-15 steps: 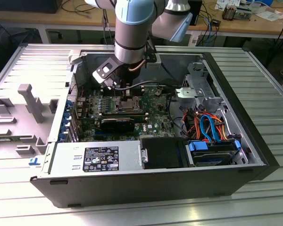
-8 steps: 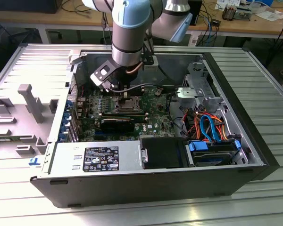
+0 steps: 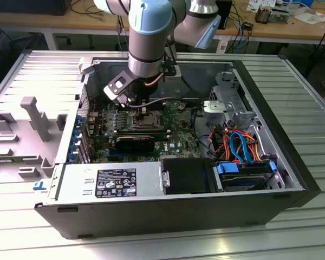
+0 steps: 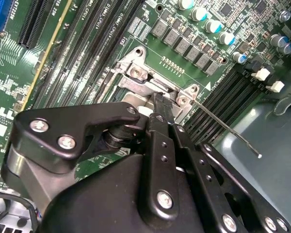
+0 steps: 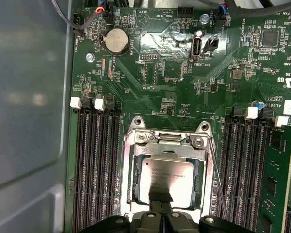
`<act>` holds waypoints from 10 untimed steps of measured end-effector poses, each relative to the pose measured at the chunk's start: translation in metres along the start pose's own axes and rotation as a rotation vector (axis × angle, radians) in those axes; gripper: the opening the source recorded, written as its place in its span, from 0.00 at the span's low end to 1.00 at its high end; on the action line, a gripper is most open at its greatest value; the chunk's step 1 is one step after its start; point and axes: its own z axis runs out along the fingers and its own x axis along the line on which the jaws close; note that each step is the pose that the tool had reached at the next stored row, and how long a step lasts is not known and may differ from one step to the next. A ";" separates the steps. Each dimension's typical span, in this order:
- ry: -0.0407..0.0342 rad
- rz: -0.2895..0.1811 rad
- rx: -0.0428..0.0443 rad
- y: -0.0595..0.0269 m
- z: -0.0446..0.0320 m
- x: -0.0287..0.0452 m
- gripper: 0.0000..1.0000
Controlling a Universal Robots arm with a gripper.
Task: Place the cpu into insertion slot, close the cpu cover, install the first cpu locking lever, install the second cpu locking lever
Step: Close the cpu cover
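End effector, clenched shut, meets the square silver-grey cpu framed by the thin silver cpu cover.

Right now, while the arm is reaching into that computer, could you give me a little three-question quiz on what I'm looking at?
1. True or false: the cpu lies in the insertion slot, seen through the window of the cpu cover.
2. The circuit board around the slot is: A green; B red; C white.
3. Fill in: the tool hangs low over the slot, and long black memory slots run on ____ sides of it.
Key: 1 true; 2 A; 3 both.
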 end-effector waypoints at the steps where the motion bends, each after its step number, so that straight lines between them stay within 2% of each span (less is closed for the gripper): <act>1: 0.0000 0.000 0.0000 0.0000 0.0000 0.0000 0.11; 4: 0.0007 0.000 -0.0003 0.0016 -0.0010 0.0000 0.11; 10: 0.0087 -0.001 0.0008 0.0190 -0.0027 -0.0014 0.11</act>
